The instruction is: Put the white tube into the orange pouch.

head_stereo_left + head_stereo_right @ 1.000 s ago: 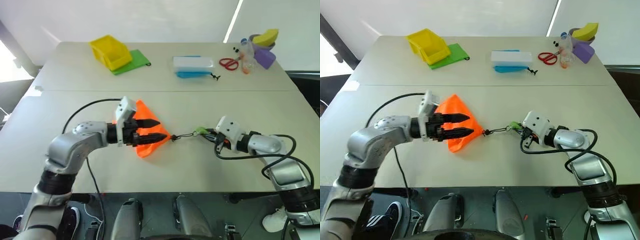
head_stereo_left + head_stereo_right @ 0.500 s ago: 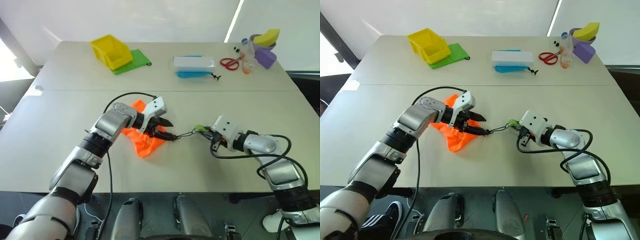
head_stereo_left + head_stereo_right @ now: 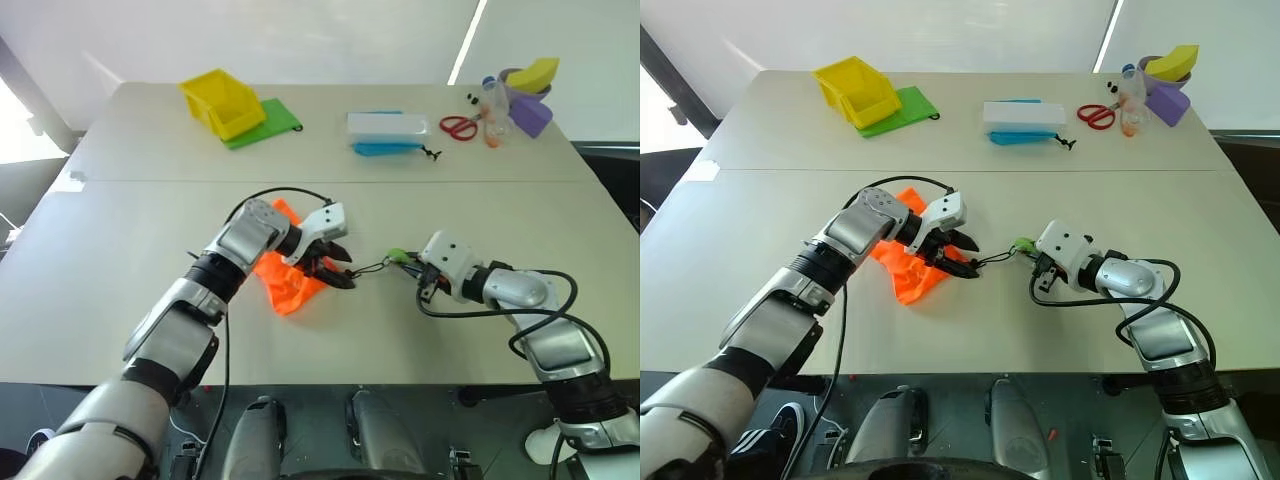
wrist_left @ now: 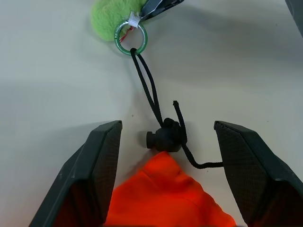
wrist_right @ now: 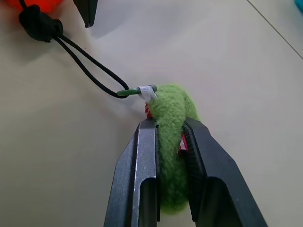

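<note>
Opening the orange pouch [image 3: 288,287], lying crumpled near the front middle of the table [image 3: 130,220], mouth cinched shut by the black cord lock [image 4: 163,139].

Right gripper [image 5: 168,124]: clamping shut on the green fuzzy tag [image 5: 173,100], which is hanging from the green ring [image 4: 130,39] at the end of the black cord [image 4: 149,90]. Keeping the cord drawn out, nearly straight, away from the pouch.

Left gripper [image 4: 165,142]: standing wide open, holding nothing, with one finger on each side of the cord lock and the pouch's gathered tip just behind it.

Doing the step well, as judged from here:
- Centring the open jaws on the cord lock or the fabric neck directly behind it, not on the loose cord tail.
- Closing on a firm pinch of fabric or on the lock before pulling.
- Keeping the right grip steady as an anchor; pulling the two points apart along the line of the cord.
- Avoiding any dragging of the whole pouch across the table.

Not being able to tell where the white tube is lying.

Surface: pale beige table with a seam running across its width. Standing along the far side, well apart from the pouch: yellow bin [image 3: 222,103] on a green cloth [image 3: 275,118], white-and-blue box [image 3: 386,130], red scissors [image 3: 458,126], clear bottle [image 3: 491,103], purple and yellow items [image 3: 530,95]. Room: plain pale wall behind.
</note>
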`<state>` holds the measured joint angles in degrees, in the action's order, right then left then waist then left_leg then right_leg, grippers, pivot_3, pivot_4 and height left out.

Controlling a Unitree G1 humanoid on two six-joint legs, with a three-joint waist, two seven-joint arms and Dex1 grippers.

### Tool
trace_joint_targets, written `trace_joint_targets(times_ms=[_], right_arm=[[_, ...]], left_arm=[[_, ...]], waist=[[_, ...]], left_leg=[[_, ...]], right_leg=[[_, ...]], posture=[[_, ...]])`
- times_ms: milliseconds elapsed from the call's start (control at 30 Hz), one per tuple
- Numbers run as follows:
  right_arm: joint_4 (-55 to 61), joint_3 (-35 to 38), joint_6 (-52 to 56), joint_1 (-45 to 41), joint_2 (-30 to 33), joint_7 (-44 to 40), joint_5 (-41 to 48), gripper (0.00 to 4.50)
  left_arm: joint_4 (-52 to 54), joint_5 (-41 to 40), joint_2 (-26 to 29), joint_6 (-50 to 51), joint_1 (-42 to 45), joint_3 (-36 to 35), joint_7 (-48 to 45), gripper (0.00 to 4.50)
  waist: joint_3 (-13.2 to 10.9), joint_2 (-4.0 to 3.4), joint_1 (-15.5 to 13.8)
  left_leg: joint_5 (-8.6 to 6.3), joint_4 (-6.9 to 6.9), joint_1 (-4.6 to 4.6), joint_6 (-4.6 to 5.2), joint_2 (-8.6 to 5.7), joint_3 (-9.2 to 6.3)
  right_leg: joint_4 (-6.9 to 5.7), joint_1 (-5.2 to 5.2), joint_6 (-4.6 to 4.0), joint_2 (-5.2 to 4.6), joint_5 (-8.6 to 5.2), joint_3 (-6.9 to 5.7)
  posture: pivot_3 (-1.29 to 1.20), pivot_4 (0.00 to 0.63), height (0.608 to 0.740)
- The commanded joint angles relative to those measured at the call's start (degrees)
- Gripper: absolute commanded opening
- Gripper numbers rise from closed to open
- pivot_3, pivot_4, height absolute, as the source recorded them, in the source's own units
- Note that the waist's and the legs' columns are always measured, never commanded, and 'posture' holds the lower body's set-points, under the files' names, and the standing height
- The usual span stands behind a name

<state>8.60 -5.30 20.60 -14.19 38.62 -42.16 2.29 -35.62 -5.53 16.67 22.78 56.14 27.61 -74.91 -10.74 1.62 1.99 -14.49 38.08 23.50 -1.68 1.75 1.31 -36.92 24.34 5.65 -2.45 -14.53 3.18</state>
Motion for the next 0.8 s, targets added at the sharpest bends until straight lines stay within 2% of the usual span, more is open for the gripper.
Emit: trace_joint_targets(times_ms=[33,100,200,600,800], right_arm=[[1.98,0.4,-0.23,-0.6,-0.15,0.42,-0.21,0.62],[2.02,0.38,-0.23,-0.68,-0.12,0.47,-0.24,0.62],[1.88,0.44,-0.17,-1.06,-0.13,0.44,-0.17,0.62],[1.49,0.58,-0.68,-1.6,-0.08,0.46,-0.41,0.62],[-2.82,2.58,-2.92,-3.54,0.46,3.52,-2.56,0.62]], left_arm=[[-0.12,1.05,-0.64,-0.55,0.62,-0.77,-0.63,3.09],[0.19,2.19,-0.68,-2.17,-0.13,-0.41,0.2,2.45],[0.2,2.87,-0.98,-1.58,-0.38,-0.77,0.52,1.05],[3.12,3.2,0.29,0.0,-1.8,-0.78,-2.16,1.05],[8.18,4.28,3.61,-0.62,-4.22,0.1,-3.44,1.05]], waist=[[0.0,0.0,0.03],[0.0,0.0,0.02],[0.0,0.0,0.01],[0.0,0.0,0.09],[0.0,0.0,0.47]], left_leg=[[0.0,0.0,0.0,0.0,0.0,0.0],[0.0,0.0,0.0,0.0,0.0,-0.01],[0.0,0.0,0.0,0.0,0.0,-0.01],[0.0,0.0,-0.01,0.0,0.0,-0.02],[0.0,0.0,-0.02,0.0,0.01,-0.01]], right_leg=[[-0.01,0.0,0.0,0.0,0.0,0.0],[-0.02,0.0,0.01,0.01,0.0,0.0],[-0.02,0.0,0.07,0.01,0.04,0.0],[-0.04,0.0,0.12,0.02,0.05,-0.01],[-0.06,0.0,0.11,0.01,0.05,0.0]], posture=[[0.0,0.15,0.74],[0.0,0.15,0.74],[0.0,0.15,0.74],[0.0,0.15,0.74],[0.0,0.15,0.74]])
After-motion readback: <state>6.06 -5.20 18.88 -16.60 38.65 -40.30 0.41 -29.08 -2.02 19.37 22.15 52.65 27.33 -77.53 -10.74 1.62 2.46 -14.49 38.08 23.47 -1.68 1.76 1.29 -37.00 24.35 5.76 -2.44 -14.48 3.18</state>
